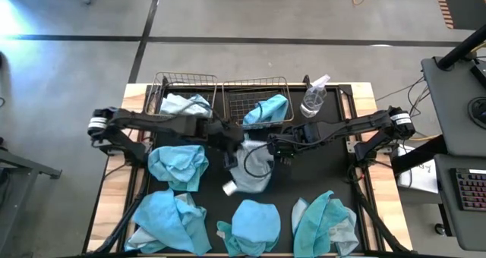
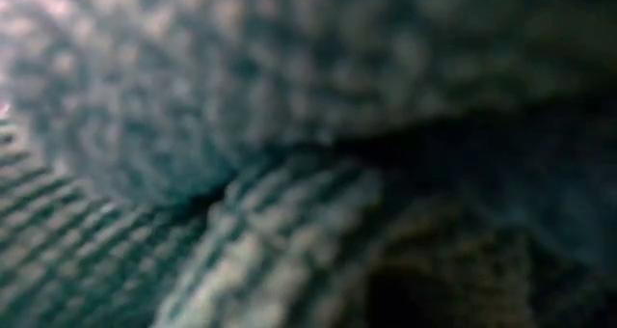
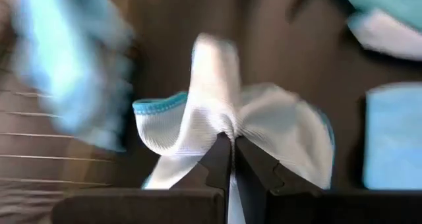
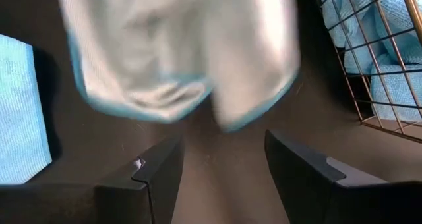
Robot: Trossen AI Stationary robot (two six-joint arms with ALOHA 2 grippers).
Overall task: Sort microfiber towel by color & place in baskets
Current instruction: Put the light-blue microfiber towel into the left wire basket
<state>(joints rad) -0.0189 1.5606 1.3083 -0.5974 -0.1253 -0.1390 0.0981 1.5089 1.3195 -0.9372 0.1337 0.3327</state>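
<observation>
Left claw (image 3: 232, 140), closed, pinches the whitish towel (image 3: 217, 112) at its gathered middle; right claw (image 4: 221, 159), jaws wide, hangs just beside that towel.

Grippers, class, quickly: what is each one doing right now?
Left gripper: shut on the whitish towel at mid-table.
Right gripper: open, holding nothing, just beside that towel.

No legible text, label, brand, number or sign appears in any view, neither on the towels, baskets, spray bottle nor arms.
</observation>
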